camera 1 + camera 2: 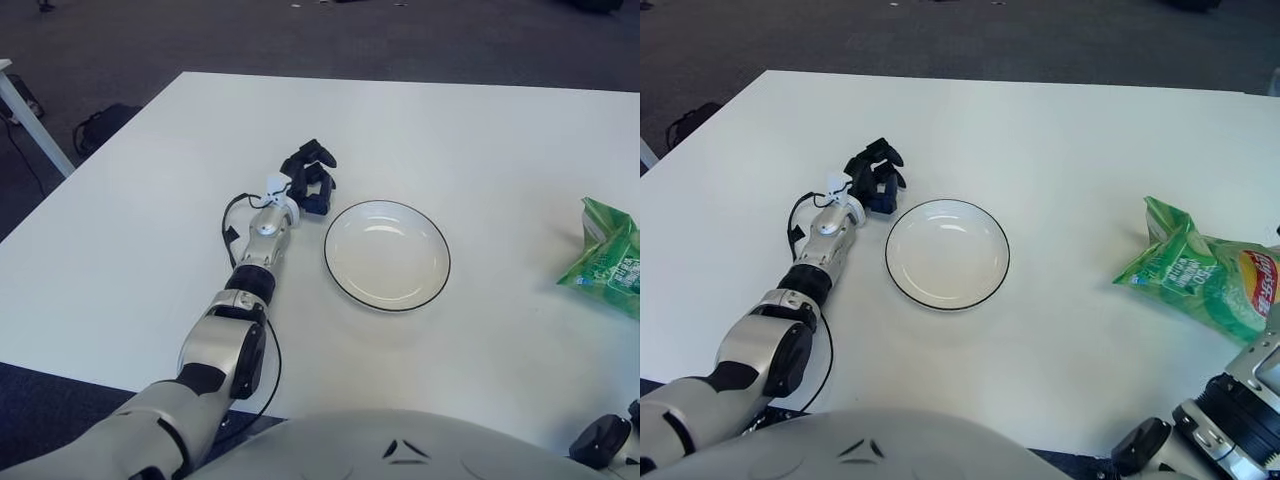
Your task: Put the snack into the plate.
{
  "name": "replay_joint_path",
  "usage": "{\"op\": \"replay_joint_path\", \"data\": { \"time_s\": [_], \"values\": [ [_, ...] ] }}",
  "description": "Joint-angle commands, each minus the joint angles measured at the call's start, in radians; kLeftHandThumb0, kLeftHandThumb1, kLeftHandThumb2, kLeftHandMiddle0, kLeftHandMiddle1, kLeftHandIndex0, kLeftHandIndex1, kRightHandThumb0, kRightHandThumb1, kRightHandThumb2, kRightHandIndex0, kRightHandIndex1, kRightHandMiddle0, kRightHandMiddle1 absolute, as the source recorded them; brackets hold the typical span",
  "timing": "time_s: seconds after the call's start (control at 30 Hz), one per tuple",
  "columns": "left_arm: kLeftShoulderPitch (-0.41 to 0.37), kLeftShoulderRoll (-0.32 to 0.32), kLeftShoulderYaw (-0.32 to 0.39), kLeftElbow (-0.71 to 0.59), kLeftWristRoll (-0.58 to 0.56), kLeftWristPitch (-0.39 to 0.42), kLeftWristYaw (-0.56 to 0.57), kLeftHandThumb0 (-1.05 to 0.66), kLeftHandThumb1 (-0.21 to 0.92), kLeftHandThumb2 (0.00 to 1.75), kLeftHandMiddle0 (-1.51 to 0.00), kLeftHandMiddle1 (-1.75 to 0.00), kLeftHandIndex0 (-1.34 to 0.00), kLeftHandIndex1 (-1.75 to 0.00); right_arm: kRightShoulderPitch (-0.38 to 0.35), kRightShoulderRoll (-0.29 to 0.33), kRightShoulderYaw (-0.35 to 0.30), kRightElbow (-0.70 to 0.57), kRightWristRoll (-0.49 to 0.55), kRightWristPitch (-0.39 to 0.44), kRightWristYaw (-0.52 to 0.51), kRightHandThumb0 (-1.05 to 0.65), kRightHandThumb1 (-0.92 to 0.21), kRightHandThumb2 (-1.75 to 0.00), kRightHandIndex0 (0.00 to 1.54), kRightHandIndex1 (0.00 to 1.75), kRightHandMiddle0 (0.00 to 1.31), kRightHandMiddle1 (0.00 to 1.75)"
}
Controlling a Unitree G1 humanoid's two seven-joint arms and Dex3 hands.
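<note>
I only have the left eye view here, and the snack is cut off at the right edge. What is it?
Observer: A green snack bag with a red and yellow logo, lying on the table right of the plate, apart from it.
Operator: Is the right hand on it?
Observer: No. The right arm shows at the lower right corner, just below the bag; the hand itself is not in view.
Operator: And the left hand?
Observer: The left hand shows beside the plate's upper left rim, fingers curled, holding nothing. The plate is empty.
</note>
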Motion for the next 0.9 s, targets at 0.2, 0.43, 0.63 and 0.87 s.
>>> {"op": "replay_joint_path", "data": {
  "time_s": [0.2, 0.43, 0.63, 0.87],
  "values": [
    [0.077, 0.003, -0.007, 0.022, 0.013, 0.02, -0.004, -0.01, 0.1, 1.56, -0.66, -1.75, -0.65, -1.75, 0.01, 0.011, 0.052, 0.219, 0.039, -0.109, 0.011, -0.49, -0.3, -1.33, 1.21, 1.75, 0.62, 1.75],
    [0.086, -0.001, -0.005, 0.005, 0.015, 0.024, 0.016, -0.01, 0.1, 1.57, -0.66, -1.75, -0.65, -1.75, 0.013, -0.014, 0.076, 0.251, 0.064, -0.075, 0.024, -0.47, -0.34, -1.29, 1.22, 1.75, 0.59, 1.75],
    [0.093, -0.004, -0.007, -0.004, 0.019, 0.019, 0.022, -0.01, 0.1, 1.56, -0.66, -1.75, -0.65, -1.75, 0.013, -0.023, 0.116, 0.264, 0.056, -0.06, 0.014, -0.47, -0.34, -1.28, 1.22, 1.75, 0.59, 1.75],
    [0.099, -0.007, -0.011, -0.008, 0.021, 0.01, 0.017, -0.01, 0.1, 1.57, -0.66, -1.75, -0.65, -1.75, 0.003, -0.028, 0.193, 0.315, 0.032, -0.075, 0.014, -0.48, -0.33, -1.31, 1.22, 1.75, 0.61, 1.75]
  ]
}}
